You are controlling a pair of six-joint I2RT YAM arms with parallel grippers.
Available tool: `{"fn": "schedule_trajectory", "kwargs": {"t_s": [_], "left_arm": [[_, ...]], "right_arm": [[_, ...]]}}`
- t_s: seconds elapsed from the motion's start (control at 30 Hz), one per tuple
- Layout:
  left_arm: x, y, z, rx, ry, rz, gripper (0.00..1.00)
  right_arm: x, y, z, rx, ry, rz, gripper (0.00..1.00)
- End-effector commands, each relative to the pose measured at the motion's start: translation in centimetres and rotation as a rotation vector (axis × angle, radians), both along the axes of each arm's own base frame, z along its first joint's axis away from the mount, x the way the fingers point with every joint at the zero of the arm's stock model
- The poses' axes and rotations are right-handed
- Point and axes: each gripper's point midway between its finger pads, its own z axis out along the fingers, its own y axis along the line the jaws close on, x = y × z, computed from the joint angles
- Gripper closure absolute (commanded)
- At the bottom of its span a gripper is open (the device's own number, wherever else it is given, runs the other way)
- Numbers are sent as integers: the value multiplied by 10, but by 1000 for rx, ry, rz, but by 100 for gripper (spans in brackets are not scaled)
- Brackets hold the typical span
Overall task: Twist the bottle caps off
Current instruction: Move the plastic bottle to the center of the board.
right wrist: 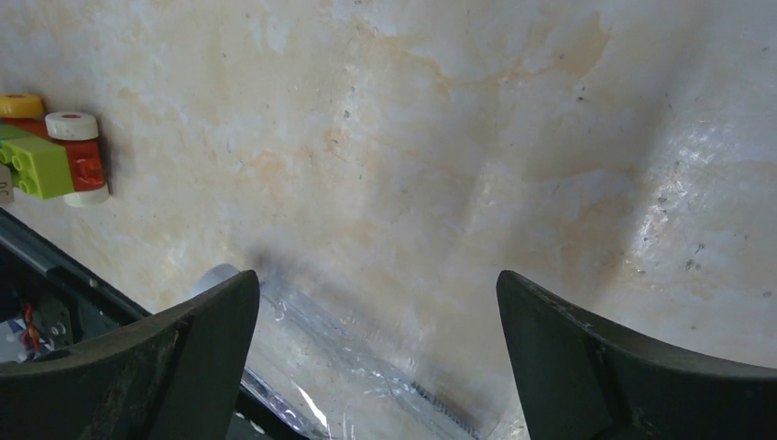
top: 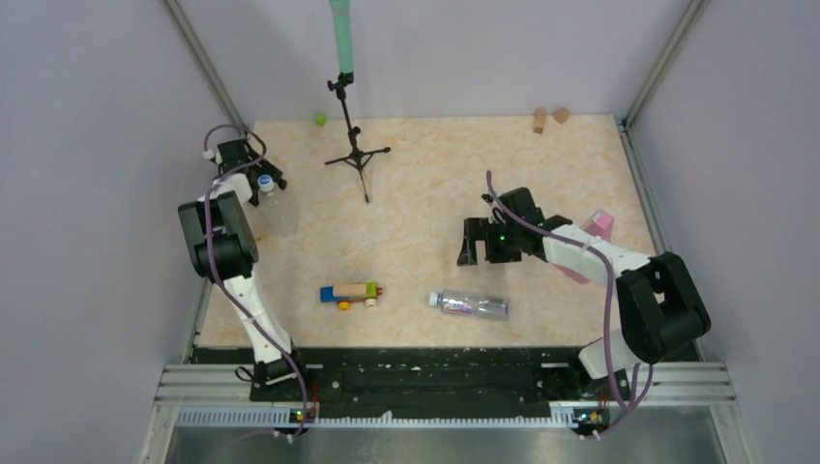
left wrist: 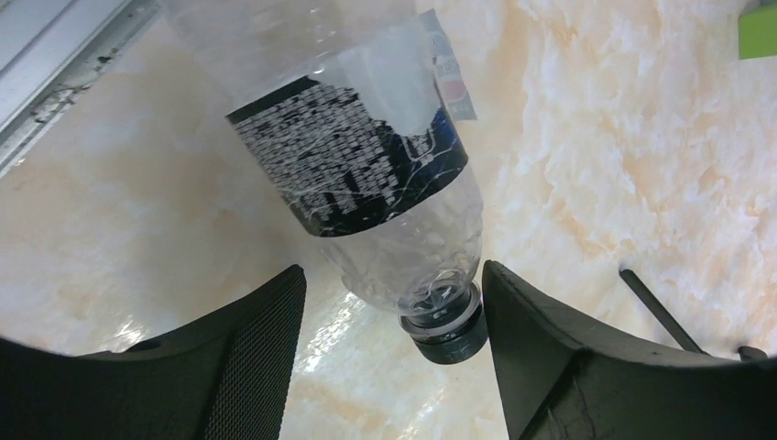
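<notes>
A clear bottle (top: 278, 211) stands at the table's far left; its cap (top: 264, 181) looks blue from above. In the left wrist view the bottle (left wrist: 366, 165) has a black label and a dark cap (left wrist: 449, 335). My left gripper (left wrist: 394, 275) is open around the neck: one finger is close beside the cap, the other well apart. It also shows in the top view (top: 253, 174). A second bottle (top: 472, 305) with a purplish label and a white cap (top: 434, 299) lies at the front centre. My right gripper (top: 481, 242) is open and empty just behind it. The right wrist view shows this bottle (right wrist: 366, 380) low between the fingers.
A toy brick car (top: 350, 292) lies left of the lying bottle and shows in the right wrist view (right wrist: 46, 156). A black stand (top: 356, 150) rises at the back. A green block (top: 319, 120) and tan blocks (top: 540, 121) sit along the back edge. A pink wedge (top: 600, 224) lies by the right arm.
</notes>
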Motion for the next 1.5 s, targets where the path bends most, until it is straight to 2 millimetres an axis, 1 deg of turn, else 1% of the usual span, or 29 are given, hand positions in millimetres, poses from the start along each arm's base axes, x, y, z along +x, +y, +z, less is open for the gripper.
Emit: {"fn": "schedule_trajectory", "kwargs": {"t_s": [0.0, 0.17, 0.23, 0.3, 0.37, 0.4, 0.47, 0.53, 0.57, 0.63, 0.7, 0.73, 0.83, 0.97, 1.1, 1.2, 1.27, 1.33, 1.37, 1.47], "left_arm": [[-8, 13, 38, 42, -42, 15, 27], [-17, 24, 63, 86, -68, 27, 26], [-22, 31, 73, 116, -73, 53, 22], [-29, 38, 85, 148, -73, 76, 21], [-33, 42, 96, 188, -81, 80, 21], [-35, 43, 103, 204, -89, 78, 17], [-37, 47, 114, 243, -101, 83, 16], [-43, 53, 126, 277, -105, 108, 15], [-47, 55, 129, 287, -99, 120, 14], [-56, 57, 137, 306, -103, 142, 13], [-64, 58, 145, 319, -120, 160, 12], [-69, 56, 154, 328, -145, 165, 12], [-83, 54, 167, 352, -181, 182, 9], [-103, 49, 186, 373, -217, 194, 8], [-123, 36, 200, 372, -272, 179, 8], [-137, 27, 210, 379, -304, 166, 7], [-145, 23, 216, 392, -317, 151, 6], [-152, 16, 223, 387, -326, 127, 6], [-155, 10, 230, 384, -351, 108, 6], [-154, -13, 240, 354, -420, -7, 6]], "right_arm": [[3, 4, 16, 36, -43, -6, 1], [0, 2, 14, 19, -43, 25, 1], [-7, 5, 14, 33, -44, 88, 1], [-13, 7, 18, 48, -69, 150, 1], [-18, 10, 26, 68, -119, 222, 1], [-21, 12, 29, 78, -148, 259, 1], [-21, 16, 37, 104, -211, 294, 1], [-23, 22, 48, 141, -270, 337, 1], [-24, 24, 51, 142, -302, 356, 1], [-28, 26, 50, 113, -356, 407, 2], [-39, 29, 44, 96, -390, 498, 5], [-40, 28, 40, 72, -408, 524, 5], [-37, 23, 35, 21, -462, 542, 5], [-49, 31, 38, 59, -551, 669, 7], [-63, 40, 36, 79, -597, 805, 8], [-66, 43, 31, 68, -590, 841, 8], [-66, 45, 27, 63, -580, 852, 11], [-70, 48, 20, 49, -569, 886, 11], [-72, 49, 17, 42, -565, 899, 11], [-74, 55, 8, 29, -546, 930, 11]]}}
